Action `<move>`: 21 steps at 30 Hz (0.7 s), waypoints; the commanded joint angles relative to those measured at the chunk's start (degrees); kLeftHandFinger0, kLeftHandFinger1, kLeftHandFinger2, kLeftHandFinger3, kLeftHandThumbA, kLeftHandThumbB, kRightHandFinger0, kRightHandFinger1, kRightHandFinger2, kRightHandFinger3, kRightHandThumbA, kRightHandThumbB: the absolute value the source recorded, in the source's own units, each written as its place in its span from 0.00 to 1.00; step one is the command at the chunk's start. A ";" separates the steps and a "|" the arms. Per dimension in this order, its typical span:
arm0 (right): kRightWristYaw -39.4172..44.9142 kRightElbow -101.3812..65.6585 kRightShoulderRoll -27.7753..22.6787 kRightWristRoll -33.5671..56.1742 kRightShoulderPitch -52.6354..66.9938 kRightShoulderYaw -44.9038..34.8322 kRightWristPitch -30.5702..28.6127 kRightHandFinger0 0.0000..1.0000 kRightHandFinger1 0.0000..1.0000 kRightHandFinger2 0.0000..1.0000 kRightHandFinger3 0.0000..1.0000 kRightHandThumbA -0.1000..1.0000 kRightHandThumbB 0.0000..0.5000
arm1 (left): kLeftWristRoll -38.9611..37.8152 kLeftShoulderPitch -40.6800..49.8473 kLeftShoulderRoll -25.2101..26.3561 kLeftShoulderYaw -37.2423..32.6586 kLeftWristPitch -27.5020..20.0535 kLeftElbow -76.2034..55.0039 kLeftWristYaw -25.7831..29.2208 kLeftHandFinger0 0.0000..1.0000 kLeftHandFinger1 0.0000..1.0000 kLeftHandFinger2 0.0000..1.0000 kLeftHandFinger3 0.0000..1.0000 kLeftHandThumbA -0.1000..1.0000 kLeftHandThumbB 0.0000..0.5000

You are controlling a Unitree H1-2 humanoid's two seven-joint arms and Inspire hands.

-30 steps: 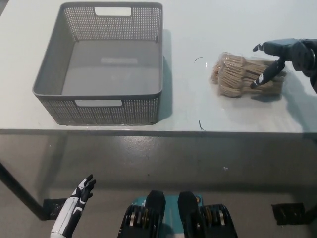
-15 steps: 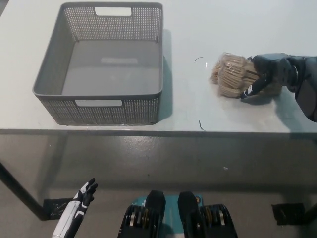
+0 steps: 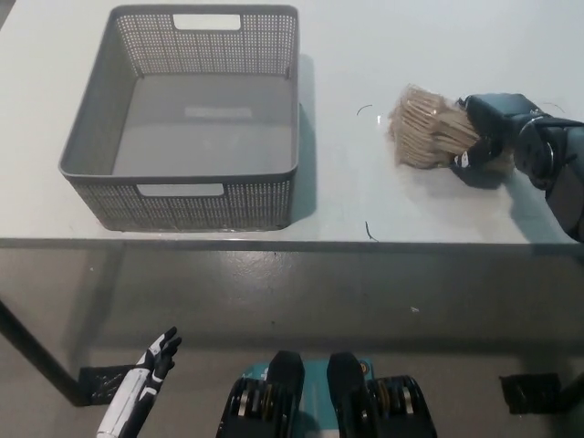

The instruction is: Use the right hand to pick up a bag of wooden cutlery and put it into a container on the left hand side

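White tabletop (image 3: 365, 55) filled the upper part of the head view, with grey floor below its front edge. On the left part stood a grey perforated basket (image 3: 182, 205) with cut-out handles, and nothing lay inside it. The bag of wooden cutlery (image 3: 422, 128) lay well apart from it, on the right part of the tabletop.

The black right hand (image 3: 488, 130) was closed around the right end of the bag, with the fingers wrapped over it. I judged that the step in hand was the grasp itself, with the carrying not yet begun. The next move would call for a lift high enough to clear the near wall of the basket, then a long travel to the left and a release over its open middle. The white left hand (image 3: 155, 358) hung low at the lower left, below the tabletop edge, with fingers apart and holding nothing.

The right hand covered the right end of the bag, so I could not see how much of it was inside the grip. I also could not tell whether the bag touched the tabletop or was already raised a little. The right arm was cut off by the picture edge.
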 commanded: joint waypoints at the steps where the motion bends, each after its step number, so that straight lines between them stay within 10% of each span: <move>1: -10.47 -0.34 -0.75 1.21 -3.03 -1.45 -4.21 0.07 0.57 0.92 0.74 0.00 0.34 | 0.98 -1.60 1.07 -0.01 -2.20 -0.89 0.09 1.00 1.00 1.00 1.00 1.00 0.56; 4: -11.92 -0.29 -0.70 1.64 -3.01 -2.15 -4.57 0.01 0.52 0.87 0.65 0.00 0.30 | 0.99 -1.61 1.01 -0.06 -1.99 -0.98 -0.02 1.00 1.00 1.00 1.00 1.00 0.56; 10: -13.31 -0.58 -0.14 7.20 -2.80 -8.77 -6.90 0.00 0.56 0.97 0.84 0.00 0.28 | 0.45 -1.61 1.15 -0.14 -1.90 -0.92 -0.82 1.00 1.00 1.00 1.00 1.00 0.57; 16: -13.87 -1.20 0.53 14.41 -4.89 -19.99 -9.89 0.00 0.33 0.78 0.82 0.00 0.30 | 0.84 -1.94 0.87 -0.07 -1.43 -1.13 -0.58 1.00 1.00 1.00 1.00 1.00 0.58; 21: -12.41 -1.57 1.05 17.27 -6.50 -25.13 -8.11 0.03 0.45 0.87 0.89 0.00 0.27 | 0.73 -2.03 0.97 -0.13 -1.88 -0.74 -0.79 1.00 1.00 1.00 1.00 1.00 0.57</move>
